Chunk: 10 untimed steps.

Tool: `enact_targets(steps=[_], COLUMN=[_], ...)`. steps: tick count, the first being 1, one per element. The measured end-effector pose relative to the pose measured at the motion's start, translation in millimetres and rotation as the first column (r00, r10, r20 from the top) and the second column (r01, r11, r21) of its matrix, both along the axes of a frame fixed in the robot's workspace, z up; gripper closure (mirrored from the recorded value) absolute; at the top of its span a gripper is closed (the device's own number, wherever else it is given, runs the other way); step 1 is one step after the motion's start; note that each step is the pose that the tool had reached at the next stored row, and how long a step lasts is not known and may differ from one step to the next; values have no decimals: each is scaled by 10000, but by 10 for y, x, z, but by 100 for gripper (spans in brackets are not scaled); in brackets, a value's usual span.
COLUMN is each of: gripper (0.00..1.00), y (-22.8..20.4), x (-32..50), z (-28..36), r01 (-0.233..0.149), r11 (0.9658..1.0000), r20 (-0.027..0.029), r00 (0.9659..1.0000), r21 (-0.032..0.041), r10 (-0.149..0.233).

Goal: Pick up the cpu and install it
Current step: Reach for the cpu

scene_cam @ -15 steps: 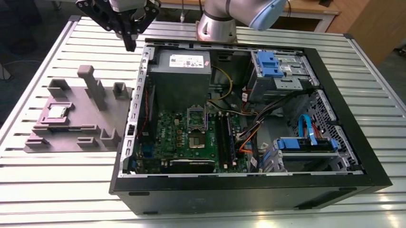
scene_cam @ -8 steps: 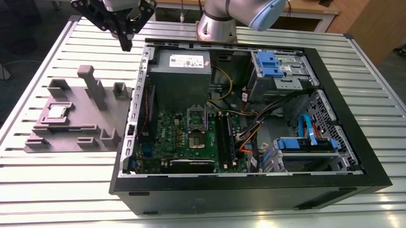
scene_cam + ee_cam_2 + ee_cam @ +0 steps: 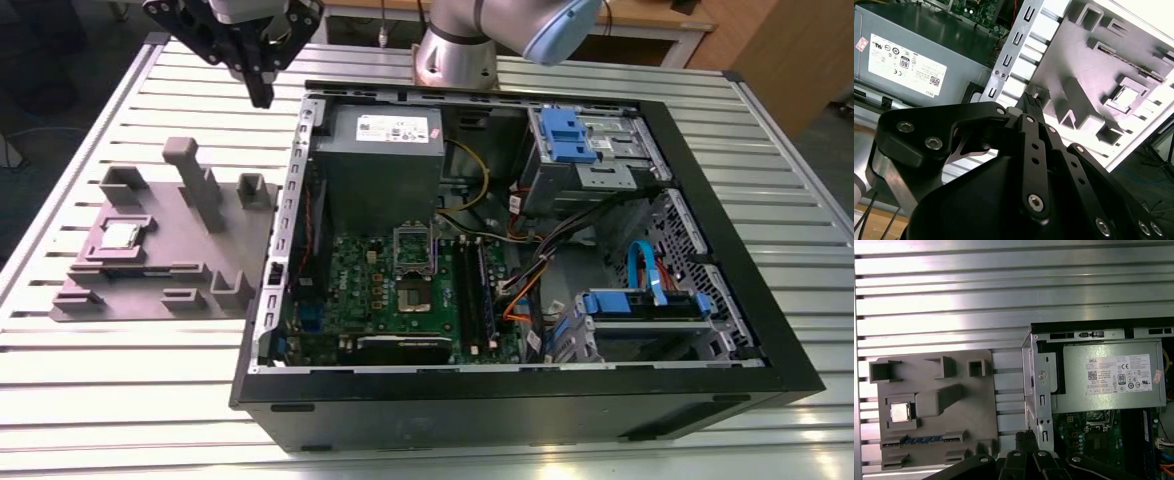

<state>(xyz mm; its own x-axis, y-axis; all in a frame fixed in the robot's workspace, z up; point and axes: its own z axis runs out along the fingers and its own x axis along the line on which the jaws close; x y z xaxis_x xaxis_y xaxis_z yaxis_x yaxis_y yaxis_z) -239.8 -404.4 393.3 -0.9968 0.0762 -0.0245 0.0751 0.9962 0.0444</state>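
Observation:
The cpu [image 3: 120, 236] is a small silver square lying in a recess of the purple-grey tray [image 3: 167, 285], at the exterior view's left of the open computer case. Both wrist views show the cpu [image 3: 1127, 95] [image 3: 900, 412] flat in that recess. My gripper [image 3: 260, 98] hangs high above the table beside the case's far corner, well apart from the cpu. Its fingers are shut with nothing between them, and their tip [image 3: 1030, 101] [image 3: 1026, 439] appears in both wrist views. Inside the case lies the green motherboard [image 3: 380, 290] with a dark square socket [image 3: 416, 297].
The black case wall [image 3: 534, 410] rings the motherboard. A grey power supply box [image 3: 380, 150] with a white label sits at the case's far end. Blue drive bays [image 3: 574, 140] and cables [image 3: 561, 250] crowd the exterior view's right. Upright blocks [image 3: 187, 175] rise from the tray. Slatted metal table [image 3: 107, 400] surrounds everything.

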Motion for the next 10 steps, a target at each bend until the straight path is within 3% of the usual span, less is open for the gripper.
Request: enact_targets(steps=[10], gripper=[89], y=[0], x=[-47], z=[0], r01=[0], r11=[10000], r20=[-1], r00=[10000], r21=[0], r10=[0])
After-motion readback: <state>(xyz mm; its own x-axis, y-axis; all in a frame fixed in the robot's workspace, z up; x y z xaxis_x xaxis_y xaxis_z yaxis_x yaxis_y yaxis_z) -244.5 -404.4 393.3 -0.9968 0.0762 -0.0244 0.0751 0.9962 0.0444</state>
